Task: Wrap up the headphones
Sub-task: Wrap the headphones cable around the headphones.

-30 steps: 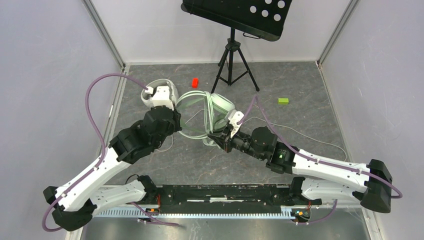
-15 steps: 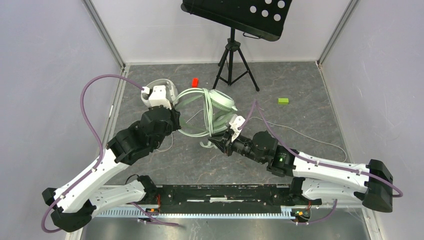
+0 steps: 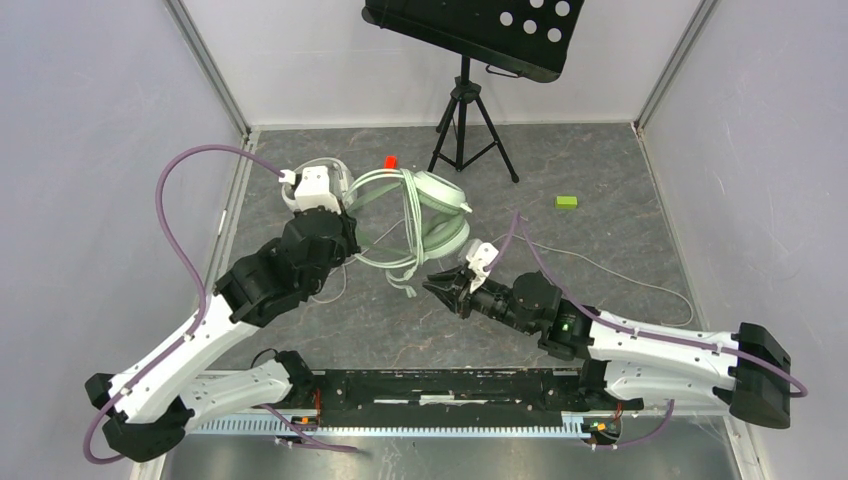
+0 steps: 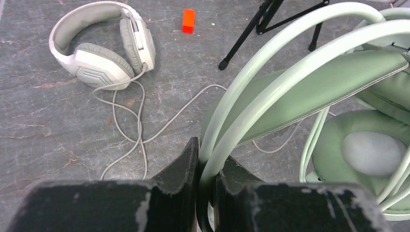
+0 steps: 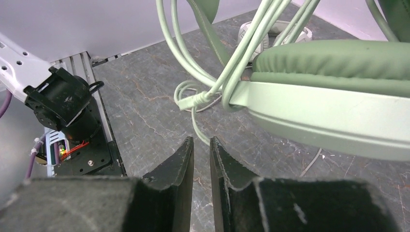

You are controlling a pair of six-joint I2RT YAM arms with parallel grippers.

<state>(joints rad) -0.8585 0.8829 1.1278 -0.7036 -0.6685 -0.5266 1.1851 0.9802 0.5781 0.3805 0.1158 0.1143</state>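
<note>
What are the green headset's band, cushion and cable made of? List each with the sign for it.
Green headset, judged by look:
Band: thin hoops, probably painted metal or hard plastic; smooth, holding a fixed arc in the left gripper.
Cushion: likely soft leatherette over foam; fine pebbled grain, rounded bulge.
Cable: flexible rubbery plastic; glossy, hanging in loose loops.

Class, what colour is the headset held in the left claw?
Pale mint-green headset, clearest in the left wrist view.

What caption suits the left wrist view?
Left gripper clamps mint-green headset's headband; white-grey headset lies behind.
</note>
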